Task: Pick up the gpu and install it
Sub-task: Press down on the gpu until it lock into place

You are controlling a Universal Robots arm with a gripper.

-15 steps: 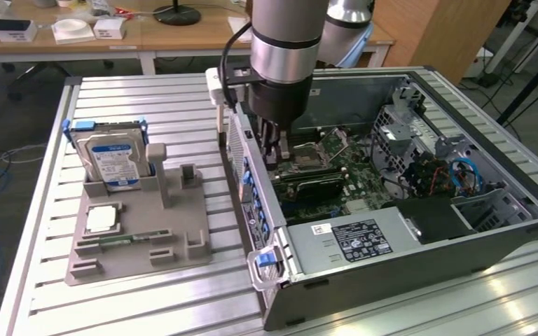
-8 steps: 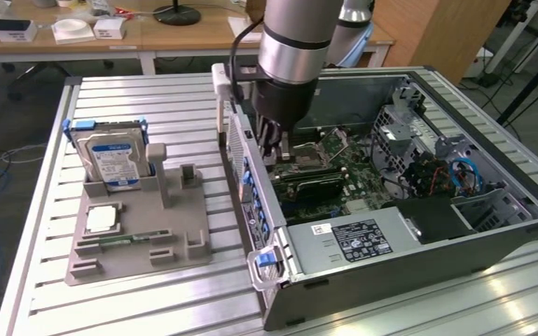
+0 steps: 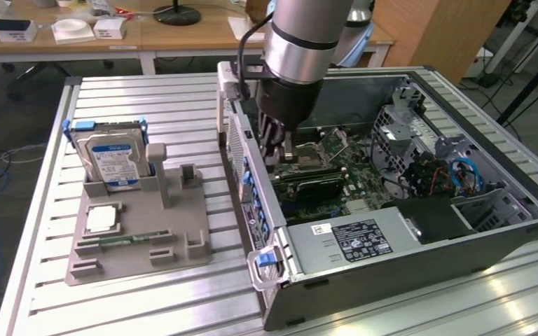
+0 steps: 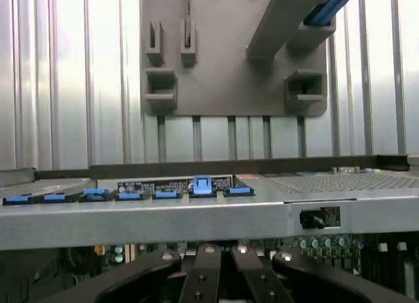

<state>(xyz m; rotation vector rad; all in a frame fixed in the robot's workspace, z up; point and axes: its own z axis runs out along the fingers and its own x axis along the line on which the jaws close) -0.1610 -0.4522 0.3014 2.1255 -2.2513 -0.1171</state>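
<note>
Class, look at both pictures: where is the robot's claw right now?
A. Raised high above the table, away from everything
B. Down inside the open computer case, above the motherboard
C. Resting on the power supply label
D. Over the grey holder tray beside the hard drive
B: in the exterior view the claw reaches down into the open computer case, just above the motherboard.

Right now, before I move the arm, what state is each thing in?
computer case: on its side, open on top.
gripper: shut, lowered inside the case.
gpu: in the case on the motherboard, just below the gripper; seating unclear.
hard drive: upright in the grey holder.
processor chip: flat on the holder.
memory stick: lying flat on the holder.
</note>
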